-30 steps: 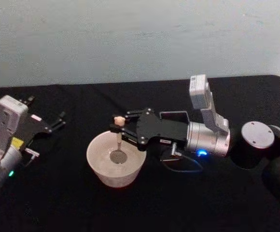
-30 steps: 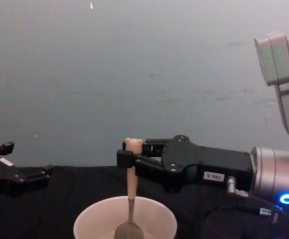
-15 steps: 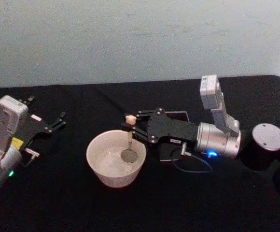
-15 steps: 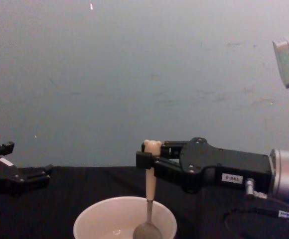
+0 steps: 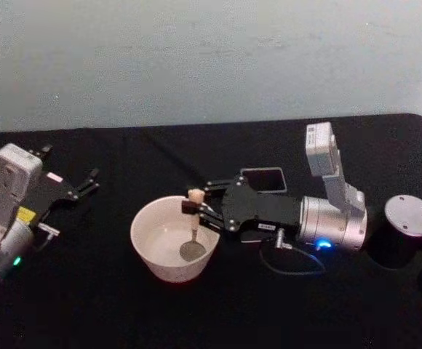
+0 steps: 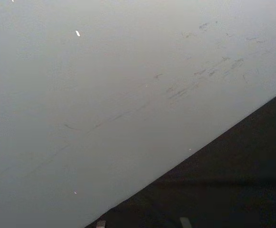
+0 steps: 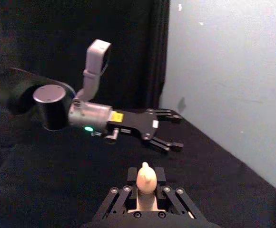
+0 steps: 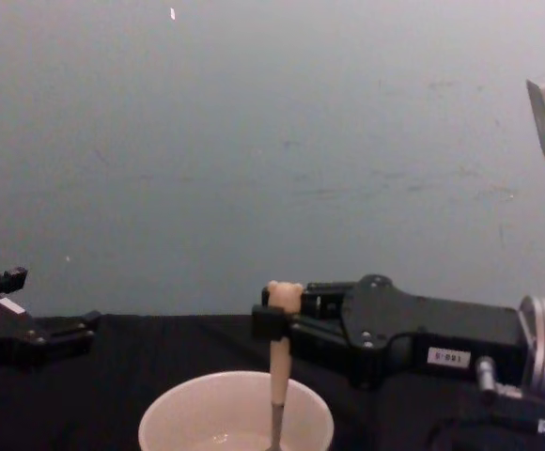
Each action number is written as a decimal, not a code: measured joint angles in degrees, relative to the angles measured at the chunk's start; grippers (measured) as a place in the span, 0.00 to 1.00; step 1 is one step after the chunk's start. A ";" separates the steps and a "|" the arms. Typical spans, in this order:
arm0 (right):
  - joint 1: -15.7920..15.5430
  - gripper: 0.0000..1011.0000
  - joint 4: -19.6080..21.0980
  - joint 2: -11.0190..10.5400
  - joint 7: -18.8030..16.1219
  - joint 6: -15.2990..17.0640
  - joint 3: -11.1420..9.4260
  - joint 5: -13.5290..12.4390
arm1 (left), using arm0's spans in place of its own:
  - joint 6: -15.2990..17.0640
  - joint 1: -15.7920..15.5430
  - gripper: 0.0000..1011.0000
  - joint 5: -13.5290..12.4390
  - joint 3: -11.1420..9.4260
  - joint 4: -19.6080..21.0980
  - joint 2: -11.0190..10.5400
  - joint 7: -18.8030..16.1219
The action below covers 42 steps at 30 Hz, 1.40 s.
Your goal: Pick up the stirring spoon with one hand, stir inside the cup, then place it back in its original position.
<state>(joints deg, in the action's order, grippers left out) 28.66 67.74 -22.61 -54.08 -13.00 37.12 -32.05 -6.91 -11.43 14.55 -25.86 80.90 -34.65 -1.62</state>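
Midway: right gripper pinches spoon, dipped in cup, apparently stirring; return to holder pending. Left gripper spread, idle, tabletop's left edge.

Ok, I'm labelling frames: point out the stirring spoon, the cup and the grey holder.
stirring spoon (image 8: 278,371), chest view, peach handle.
cup (image 5: 169,270), head view, front outer wall.
grey holder (image 5: 262,169), head view, far rim.

Pale grey wall behind black-draped table.
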 joint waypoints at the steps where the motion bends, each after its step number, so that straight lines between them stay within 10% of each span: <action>1: -0.07 0.21 0.14 0.00 -0.11 0.05 0.12 -0.06 | 0.00 0.00 0.99 0.00 0.00 0.00 0.00 0.00; 24: 5.05 0.21 -7.81 5.36 -0.37 -3.42 1.66 1.42 | 0.00 0.00 0.99 0.00 0.00 0.00 0.00 0.00; 42: 3.57 0.21 -6.51 3.46 2.03 -2.51 -0.65 2.31 | 0.00 0.00 0.99 0.00 0.00 0.00 0.00 0.00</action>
<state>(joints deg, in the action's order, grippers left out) 32.23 61.23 -19.15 -52.05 -15.51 36.47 -29.74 -6.91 -11.43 14.55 -25.86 80.90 -34.65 -1.62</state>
